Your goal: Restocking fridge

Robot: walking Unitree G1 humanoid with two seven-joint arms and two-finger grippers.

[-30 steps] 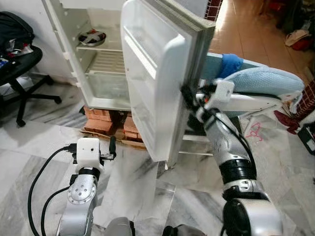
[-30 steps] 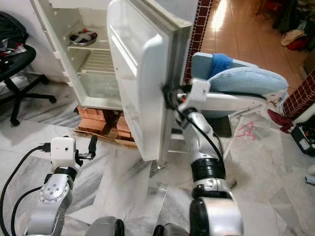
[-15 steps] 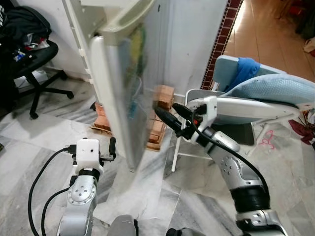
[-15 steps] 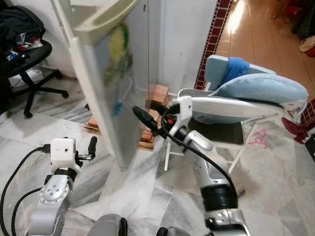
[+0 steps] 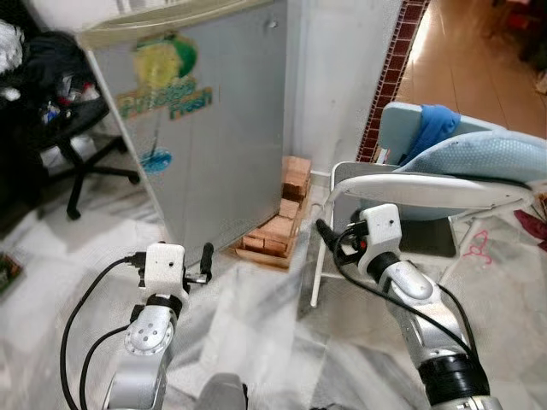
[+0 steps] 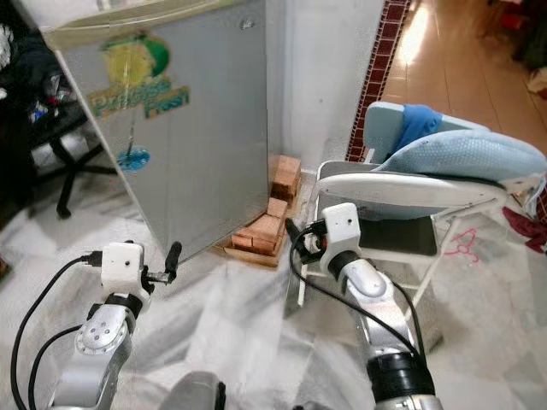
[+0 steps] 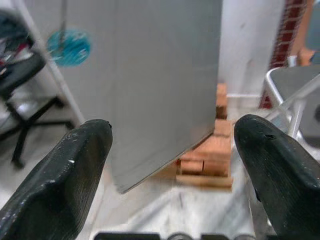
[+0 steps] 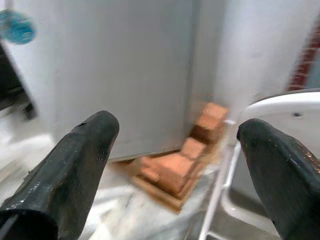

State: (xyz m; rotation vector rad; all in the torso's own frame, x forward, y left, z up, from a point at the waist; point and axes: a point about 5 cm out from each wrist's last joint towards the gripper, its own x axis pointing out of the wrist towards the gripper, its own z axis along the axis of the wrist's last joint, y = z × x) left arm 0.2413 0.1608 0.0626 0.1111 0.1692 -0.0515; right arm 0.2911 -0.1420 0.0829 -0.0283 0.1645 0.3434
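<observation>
The fridge [image 5: 214,128] stands with its grey door partly open, a green and yellow sticker [image 5: 162,81] on the front. My left gripper [image 5: 205,256] hovers low in front of the door's lower corner, open and empty; its wrist view looks at the door [image 7: 150,75] between two spread fingers [image 7: 65,175]. My right gripper [image 5: 323,231] is to the right of the fridge, beside the chair frame, apart from the door. It is open too, with nothing between its fingers [image 8: 70,160].
Red bricks [image 5: 278,226] on a board prop up the fridge's right side. A folding chair [image 5: 410,184] with a blue cushion [image 5: 487,154] stands close by my right arm. A black office chair [image 5: 81,145] is at the left. Marble floor [image 5: 256,316] lies ahead.
The fridge door has swung from wide open to partly open. My right gripper has left the door's edge and pulled back toward the chair. The camera view has shifted.
</observation>
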